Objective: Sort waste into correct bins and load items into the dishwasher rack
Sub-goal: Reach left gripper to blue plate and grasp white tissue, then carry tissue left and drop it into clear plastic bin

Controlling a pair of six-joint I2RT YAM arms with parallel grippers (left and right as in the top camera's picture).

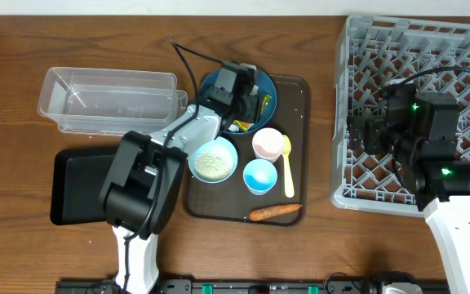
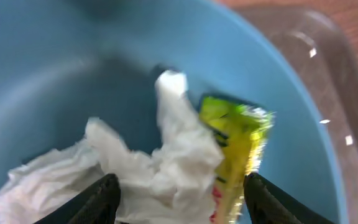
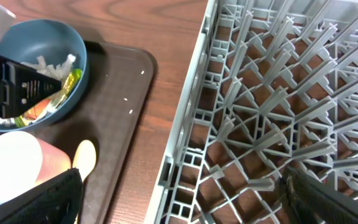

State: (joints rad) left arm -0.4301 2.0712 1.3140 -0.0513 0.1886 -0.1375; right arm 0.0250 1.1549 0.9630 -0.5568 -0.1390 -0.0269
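Tabletop (image 1: 321, 122) wood parts tray (image 1: 304, 106) from rack (image 1: 431, 41); only the wrist view shows the left gripper (image 2: 179, 190) straddling tissue (image 2: 166, 155) and wrapper (image 2: 238, 140), grip unclear; right gripper (image 3: 182, 183) gapes empty over the rack.

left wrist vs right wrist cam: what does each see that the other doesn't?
Left wrist only: the left gripper from close up, jaws apart, one on each side of the waste.
Right wrist only: large grey plastic dishwasher rack, dark brown serving tray, pink-rimmed white cup, pale yellow spoon.
Both: large dark blue bowl holding the crumpled white tissue and yellow-green wrapper.
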